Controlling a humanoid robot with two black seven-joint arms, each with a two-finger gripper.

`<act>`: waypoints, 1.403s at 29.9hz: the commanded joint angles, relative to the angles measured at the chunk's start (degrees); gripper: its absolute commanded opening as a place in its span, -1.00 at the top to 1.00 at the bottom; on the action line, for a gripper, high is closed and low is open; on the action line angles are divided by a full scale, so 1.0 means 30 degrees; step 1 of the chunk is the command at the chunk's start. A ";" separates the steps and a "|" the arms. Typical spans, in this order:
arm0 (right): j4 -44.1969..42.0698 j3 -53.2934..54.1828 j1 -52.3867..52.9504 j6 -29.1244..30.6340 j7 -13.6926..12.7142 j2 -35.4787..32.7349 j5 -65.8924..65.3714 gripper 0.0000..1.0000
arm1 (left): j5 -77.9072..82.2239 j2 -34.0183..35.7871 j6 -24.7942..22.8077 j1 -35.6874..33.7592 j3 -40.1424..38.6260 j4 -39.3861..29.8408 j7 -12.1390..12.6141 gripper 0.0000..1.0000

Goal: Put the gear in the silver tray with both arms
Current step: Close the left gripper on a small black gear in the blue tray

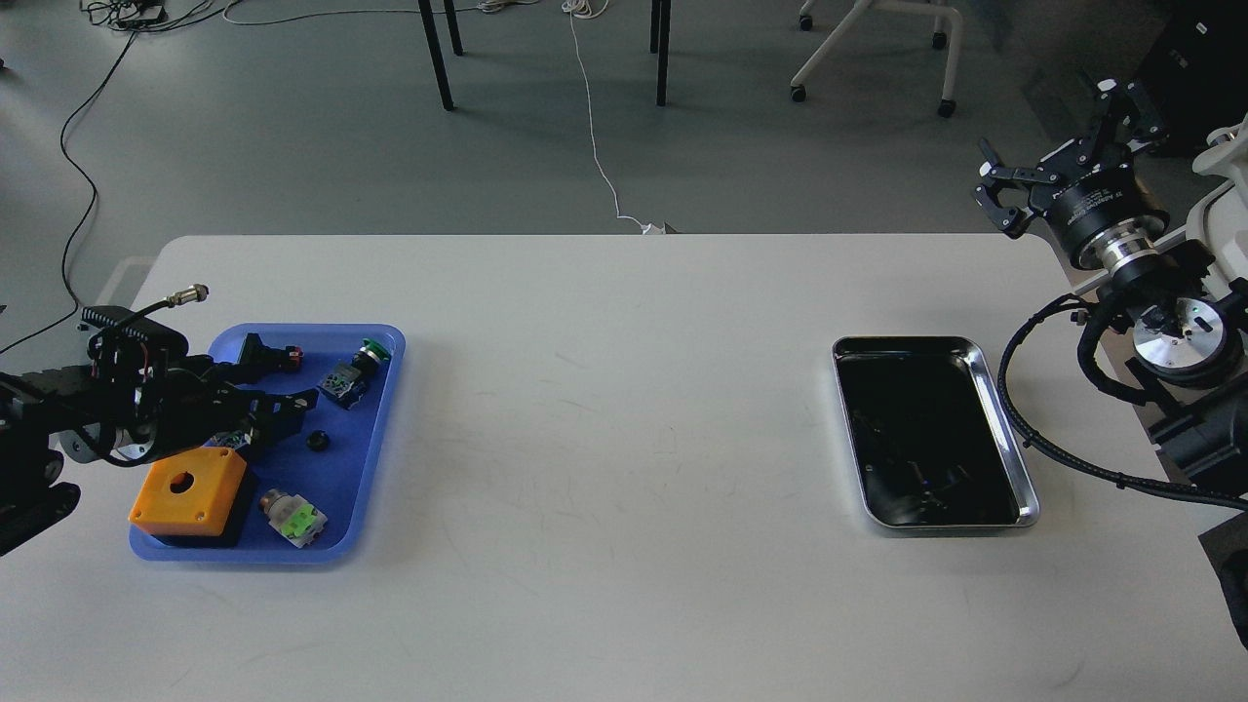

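The silver tray (1012,444) lies on the right side of the white table, and its dark floor holds nothing. A small black round part (317,441), which looks like the gear, lies in the blue plastic tray (382,429) at the left. My left gripper (292,380) reaches in low over the blue tray with its fingers spread, just up and left of the black part and apart from it. My right gripper (1014,195) is raised beyond the table's far right corner, open and empty, well above the silver tray.
The blue tray also holds an orange box with a hole (188,492), a green-topped button switch (357,370), a green and clear connector (292,517) and a black part with red (273,353). Black cables (1033,429) loop beside the silver tray.
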 commanded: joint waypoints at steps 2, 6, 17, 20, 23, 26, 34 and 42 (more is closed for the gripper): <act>0.0008 -0.0027 -0.0033 0.0000 -0.0001 -0.0002 0.0000 -0.99 | 0.0171 -0.0304 0.0332 0.0216 0.0104 0.0624 -0.0056 -0.51; 0.0008 -0.0027 -0.0063 0.0000 -0.0001 -0.0002 0.0000 -0.99 | 0.0200 -0.0362 0.0362 0.0216 0.0104 0.0742 -0.0056 -0.42; 0.0008 -0.0086 -0.0151 0.0000 -0.0001 0.0028 0.0000 -0.99 | 0.0171 -0.0860 0.0713 0.0392 0.0924 0.1943 -0.0875 0.08; 0.0008 -0.0086 -0.0151 0.0000 -0.0001 0.0028 0.0000 -0.99 | 0.0171 -0.0861 0.0742 0.0392 0.0924 0.1943 -0.0906 0.11; 0.0008 -0.0086 -0.0151 0.0000 -0.0001 0.0028 0.0000 -0.99 | 0.0171 -0.0890 0.0742 0.0392 0.0924 0.1972 -0.0965 0.15; 0.0008 -0.0115 -0.0151 0.0000 -0.0001 0.0028 0.0000 -0.99 | 0.0171 -0.1036 0.0742 0.0392 0.0924 0.2031 -0.0965 0.15; 0.0008 -0.0115 -0.0151 0.0000 -0.0001 0.0028 0.0000 -0.99 | 0.0200 -0.1388 0.0742 0.0392 0.1041 0.2441 -0.1110 0.14; -0.0021 -0.0115 -0.0180 0.0000 -0.0001 0.0028 0.0000 -0.99 | 0.0200 -0.1681 0.0742 0.0421 0.1042 0.3026 -0.1140 0.24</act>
